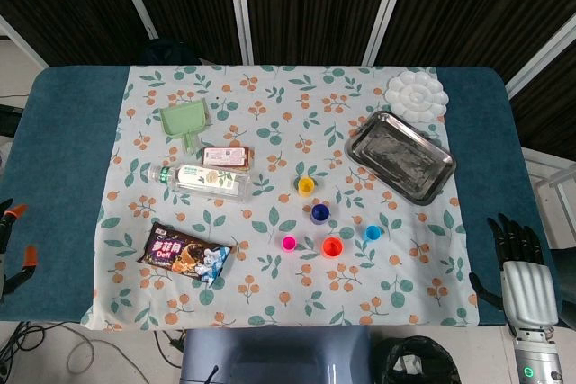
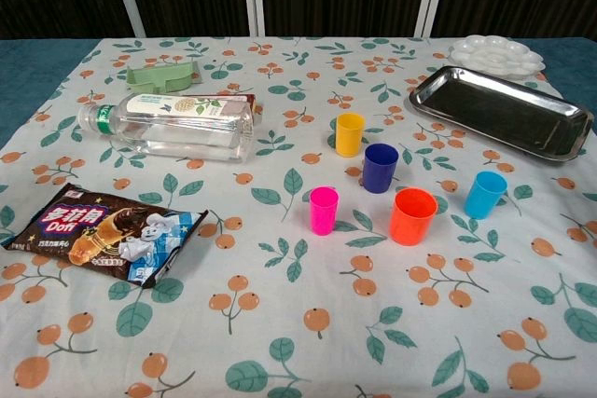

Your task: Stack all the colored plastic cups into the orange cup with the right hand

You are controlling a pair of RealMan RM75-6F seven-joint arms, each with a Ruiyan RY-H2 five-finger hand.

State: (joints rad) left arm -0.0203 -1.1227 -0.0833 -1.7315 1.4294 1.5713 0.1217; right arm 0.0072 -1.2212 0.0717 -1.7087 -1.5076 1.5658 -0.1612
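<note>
Your desk (image 1: 72,132) carries a leaf-print cloth (image 1: 270,96). Five cups stand mid-cloth: yellow cup (image 1: 306,187), dark blue cup (image 1: 319,213), pink cup (image 1: 289,243), orange cup (image 1: 332,246), light blue cup (image 1: 373,232).

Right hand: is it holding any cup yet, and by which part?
Nothing is held. The right hand is off the cloth's edge, fingers apart, far from the orange cup.

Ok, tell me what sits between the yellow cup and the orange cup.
The dark blue cup stands between the yellow cup and orange cup, clearest in the chest view.
</note>
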